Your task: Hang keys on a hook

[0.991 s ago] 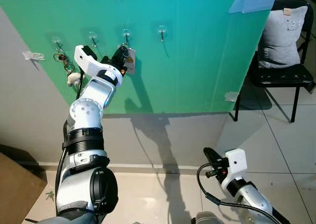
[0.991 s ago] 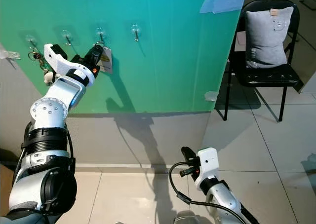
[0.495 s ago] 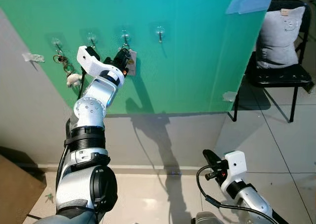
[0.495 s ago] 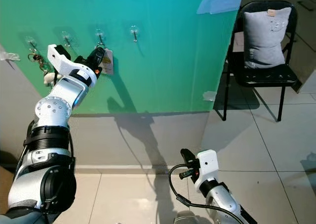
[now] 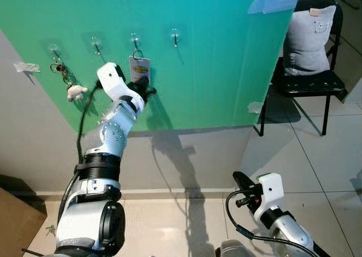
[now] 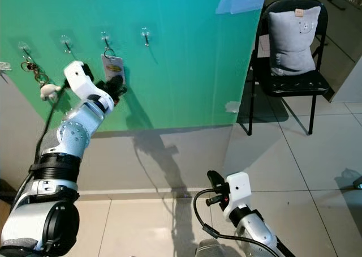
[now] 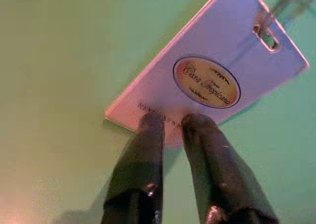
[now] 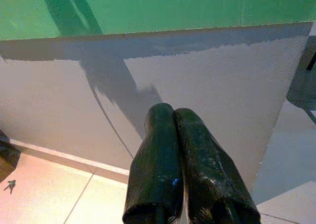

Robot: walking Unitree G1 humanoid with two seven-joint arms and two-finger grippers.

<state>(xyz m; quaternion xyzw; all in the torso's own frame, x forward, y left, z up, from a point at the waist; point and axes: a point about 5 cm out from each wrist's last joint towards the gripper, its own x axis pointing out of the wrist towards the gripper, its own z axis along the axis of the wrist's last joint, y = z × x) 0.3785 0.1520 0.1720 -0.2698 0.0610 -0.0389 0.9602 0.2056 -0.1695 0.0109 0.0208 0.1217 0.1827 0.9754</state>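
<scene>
Already the key tag (image 5: 139,71) hangs from its hook (image 5: 134,39), upper left of frame. Left gripper (image 7: 170,119), fingers narrowly parted, sits just below it; next, back away. Right gripper (image 8: 174,114), fingers together, idles.

bright, even | sharp arm shadow on wall | wrist views soft

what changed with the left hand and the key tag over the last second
The left hand has dropped from the third hook to below the white key tag, which now hangs free on that hook; its fingertips sit at the tag's lower edge, slightly apart. The other keys stay on the first hook, and the right hand stays low and shut.
</scene>
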